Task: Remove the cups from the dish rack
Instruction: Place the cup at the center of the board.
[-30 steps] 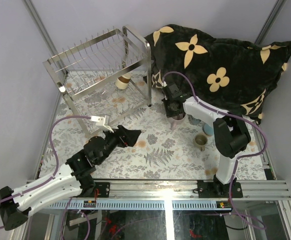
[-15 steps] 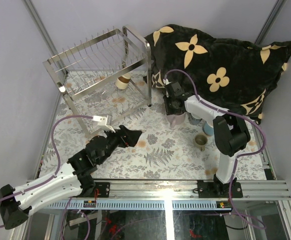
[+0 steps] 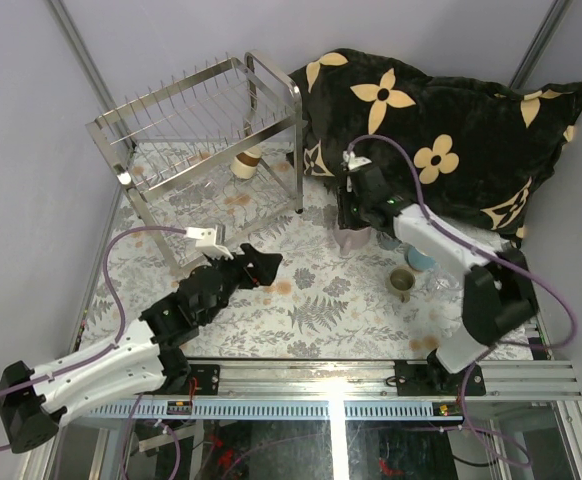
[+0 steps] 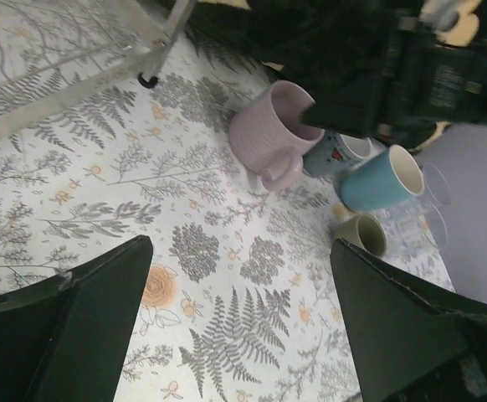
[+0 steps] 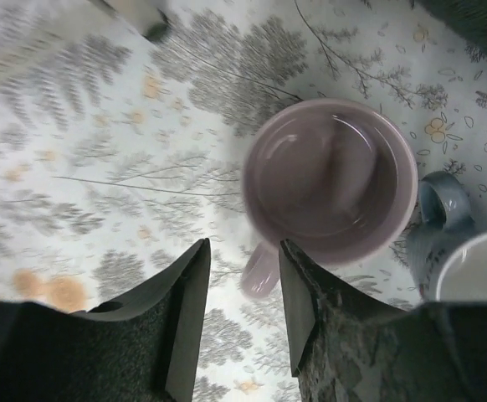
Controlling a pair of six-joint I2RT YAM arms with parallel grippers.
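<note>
At 11 o'clock on the worktop (image 3: 321, 310) the dish rack (image 3: 196, 115) stands close to the left and far edges. A cream-and-brown cup (image 3: 244, 163) lies on its side low within the frame's far right corner. We cannot tell whether it rests on wires or on the cloth.

Near the centre, at about 8 o'clock from the middle, the left end effector (image 3: 261, 272) hovers released, its jaws spread wide with nothing between them. From there toward 3 o'clock we see an open stretch of fern-printed cloth.

Just past the rack's near right leg (image 3: 299, 207) stands the lilac mug (image 5: 331, 180), upright on the cloth with its handle pointing toward 7 o'clock. The right end effector (image 5: 243, 255) hangs over it, released. Its fingers (image 5: 176, 310) stand apart and the mug's handle shows in the gap below them.

At the mug's 3 o'clock side a grey-blue mug (image 5: 444, 218) sits just beside it. Further toward 4 o'clock a light blue mug (image 4: 381, 180), an olive cup (image 4: 362, 234) and a clear glass (image 4: 432, 197) cluster close together near the worktop's right edge.

A black pillow (image 3: 441, 120) with cream flowers fills the 1 to 2 o'clock corner. Its near edge lies just behind the lilac mug, so there is little room on that side.
</note>
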